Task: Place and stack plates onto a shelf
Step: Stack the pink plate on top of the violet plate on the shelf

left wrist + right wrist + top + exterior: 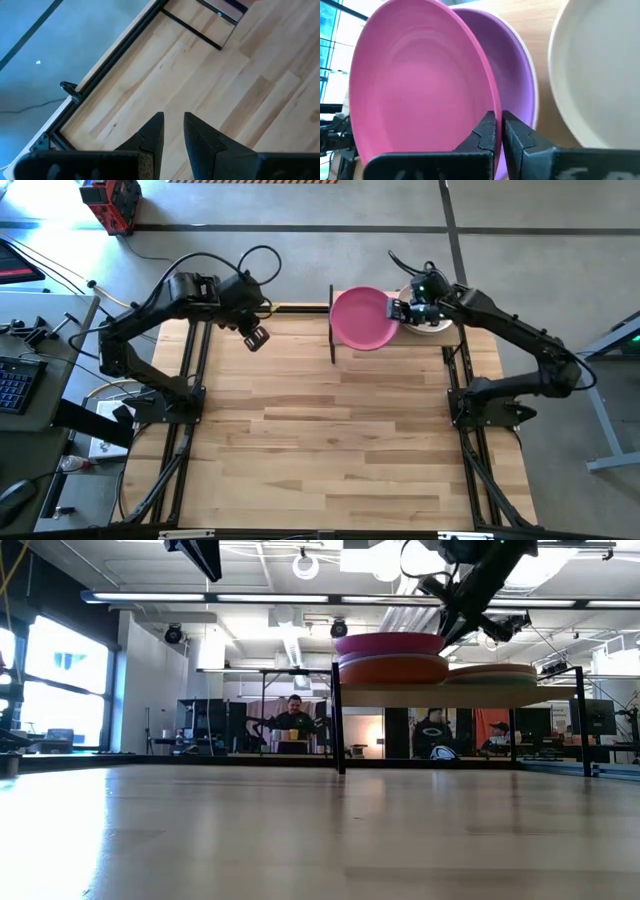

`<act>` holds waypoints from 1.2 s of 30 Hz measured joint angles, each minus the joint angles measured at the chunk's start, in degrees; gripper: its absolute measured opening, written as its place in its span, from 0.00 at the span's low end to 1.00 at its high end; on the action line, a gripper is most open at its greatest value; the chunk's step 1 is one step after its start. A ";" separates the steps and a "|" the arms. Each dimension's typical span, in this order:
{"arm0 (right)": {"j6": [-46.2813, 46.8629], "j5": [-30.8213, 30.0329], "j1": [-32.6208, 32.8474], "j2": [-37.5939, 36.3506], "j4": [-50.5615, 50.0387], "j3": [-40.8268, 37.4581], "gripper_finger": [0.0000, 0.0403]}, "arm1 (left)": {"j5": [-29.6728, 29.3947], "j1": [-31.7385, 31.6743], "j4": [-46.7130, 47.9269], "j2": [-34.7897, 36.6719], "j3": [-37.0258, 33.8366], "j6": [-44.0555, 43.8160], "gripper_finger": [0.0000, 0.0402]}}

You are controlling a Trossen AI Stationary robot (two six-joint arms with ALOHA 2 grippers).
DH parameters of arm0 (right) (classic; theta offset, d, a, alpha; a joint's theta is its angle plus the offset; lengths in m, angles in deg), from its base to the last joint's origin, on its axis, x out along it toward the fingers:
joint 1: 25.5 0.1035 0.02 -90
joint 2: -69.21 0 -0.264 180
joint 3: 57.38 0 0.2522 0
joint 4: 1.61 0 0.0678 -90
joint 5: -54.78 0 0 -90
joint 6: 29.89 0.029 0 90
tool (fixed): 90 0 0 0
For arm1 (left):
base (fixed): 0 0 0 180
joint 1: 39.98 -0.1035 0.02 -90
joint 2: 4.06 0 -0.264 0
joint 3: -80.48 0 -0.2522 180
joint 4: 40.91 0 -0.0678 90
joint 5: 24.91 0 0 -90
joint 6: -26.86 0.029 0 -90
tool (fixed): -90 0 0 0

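The shelf [340, 350] stands at the table's far edge on black posts [339, 720]. Its left stack shows a magenta plate [362, 318] on top, then a purple plate [517, 75] and an orange plate [392, 670]. An off-white plate [435, 327] tops the right stack [497, 673]. My right gripper [401, 311] is at the magenta plate's right rim, shut on it. My left gripper [255, 337] hovers over the table's far left, left of the shelf, open by a narrow gap [173, 131] and holding nothing. My right gripper [498, 125] pinches the magenta plate's rim [489, 102] on the side facing the right stack, one finger above and one below. The fingers slant in from the table's right and from above. The plate sits about level on top of the purple plate [392, 656].
The table's wood top [330, 440] spreads in front of the shelf. Black frame rails run along the table's left [190, 410] and right [460, 410] sides. People sit at desks in the room beyond [293, 720].
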 joint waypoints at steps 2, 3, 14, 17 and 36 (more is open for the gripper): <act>-0.08 0.00 -0.10 0.75 0.83 0.00 0.00 | 0.10 -0.79 0.04 0.00 0.00 0.01 0.16; -0.16 0.00 -0.30 1.10 0.81 0.00 0.00 | 0.13 -1.16 0.04 0.00 0.00 0.01 0.16; -0.83 -0.79 -1.09 2.63 0.15 0.00 0.00 | 0.11 -3.46 0.09 -0.01 0.00 1.07 0.16; -0.33 -2.67 -1.09 2.63 0.15 0.00 0.00 | 0.11 -3.71 0.11 -0.01 0.00 1.07 0.16; 0.13 -4.32 -1.09 2.58 0.19 0.00 0.16 | 0.11 -3.68 0.13 -0.01 0.00 2.47 0.16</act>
